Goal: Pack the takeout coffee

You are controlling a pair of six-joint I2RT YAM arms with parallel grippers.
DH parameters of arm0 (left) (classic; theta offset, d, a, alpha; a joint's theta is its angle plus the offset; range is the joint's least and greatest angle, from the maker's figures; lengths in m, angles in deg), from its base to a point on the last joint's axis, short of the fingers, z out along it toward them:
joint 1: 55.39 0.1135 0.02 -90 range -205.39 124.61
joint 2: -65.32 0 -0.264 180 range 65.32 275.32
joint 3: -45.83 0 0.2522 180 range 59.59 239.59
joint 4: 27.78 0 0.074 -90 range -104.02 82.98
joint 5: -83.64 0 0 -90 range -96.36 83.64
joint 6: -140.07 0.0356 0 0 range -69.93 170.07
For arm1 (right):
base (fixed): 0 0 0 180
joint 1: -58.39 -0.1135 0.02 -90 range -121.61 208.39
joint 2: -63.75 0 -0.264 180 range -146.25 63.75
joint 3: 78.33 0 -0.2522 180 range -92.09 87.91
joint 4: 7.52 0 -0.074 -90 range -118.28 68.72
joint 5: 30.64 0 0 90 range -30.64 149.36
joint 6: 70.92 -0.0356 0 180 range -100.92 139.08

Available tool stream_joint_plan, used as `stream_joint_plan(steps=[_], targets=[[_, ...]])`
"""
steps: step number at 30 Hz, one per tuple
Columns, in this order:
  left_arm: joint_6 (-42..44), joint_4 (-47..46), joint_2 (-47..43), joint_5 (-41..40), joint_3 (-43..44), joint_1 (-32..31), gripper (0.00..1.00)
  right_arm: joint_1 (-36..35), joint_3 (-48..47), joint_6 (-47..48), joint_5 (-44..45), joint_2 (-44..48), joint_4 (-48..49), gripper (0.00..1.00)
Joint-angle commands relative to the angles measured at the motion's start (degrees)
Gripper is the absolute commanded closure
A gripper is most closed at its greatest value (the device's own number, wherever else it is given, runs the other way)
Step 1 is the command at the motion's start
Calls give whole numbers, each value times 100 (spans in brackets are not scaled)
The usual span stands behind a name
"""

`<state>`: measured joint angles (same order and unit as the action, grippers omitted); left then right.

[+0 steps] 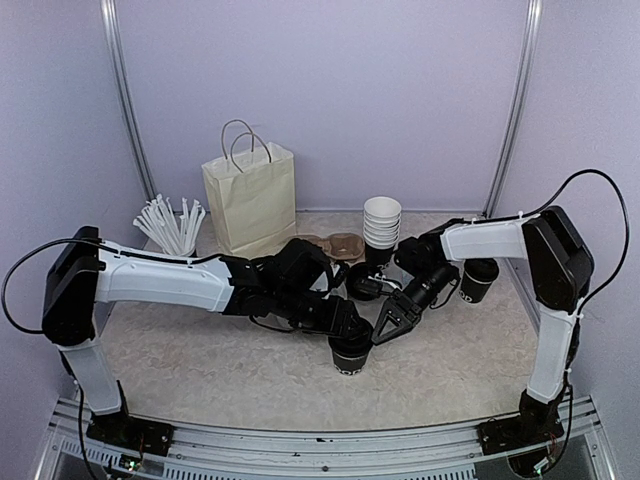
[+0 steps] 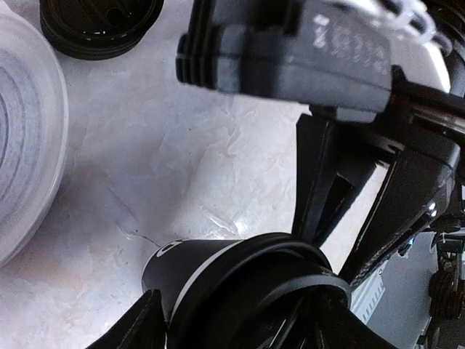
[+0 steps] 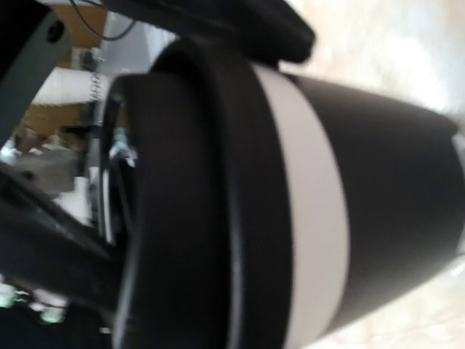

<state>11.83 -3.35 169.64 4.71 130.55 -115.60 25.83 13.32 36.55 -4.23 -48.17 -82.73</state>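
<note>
The takeout coffee (image 1: pixel 351 358), a black paper cup with white lettering and a black lid, stands on the table at front centre. My left gripper (image 1: pixel 343 335) reaches it from the left. In the left wrist view the cup (image 2: pixel 218 280) sits between the left gripper's (image 2: pixel 240 323) two fingers, which are spread open around the lid. My right gripper (image 1: pixel 387 326) is open just right of the cup's top, its fingers (image 2: pixel 321 178) spread at the lid's far rim. The right wrist view is filled by the cup (image 3: pixel 378 196), blurred; my own fingers are not distinct there.
A cream paper bag (image 1: pixel 252 198) stands at the back. A black cup of white sticks (image 1: pixel 172 228) is at back left. Also there: a stack of white cups (image 1: pixel 381 222), a brown carrier (image 1: pixel 336 244), loose black lids (image 1: pixel 362 286) (image 2: pixel 102 25), another black cup (image 1: pixel 479 280).
</note>
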Motion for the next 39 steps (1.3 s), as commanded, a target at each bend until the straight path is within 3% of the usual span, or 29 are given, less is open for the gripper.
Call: stream_joint_plan(steps=[1, 7, 22, 32, 39], targets=[[205, 999, 142, -110, 289, -246, 32, 10, -385, 667, 344, 232, 569, 65], [291, 1007, -45, -206, 550, -228, 23, 21, -187, 738, 468, 583, 551, 57], [422, 1284, -334, -697, 661, -144, 16, 72, -170, 567, 684, 446, 691, 59], [-494, 878, -637, 132, -155, -148, 32, 87, -137, 581, 445, 295, 641, 62], [-492, 781, -491, 303, -347, -56, 41, 87, -56, 608, 302, 157, 604, 67]])
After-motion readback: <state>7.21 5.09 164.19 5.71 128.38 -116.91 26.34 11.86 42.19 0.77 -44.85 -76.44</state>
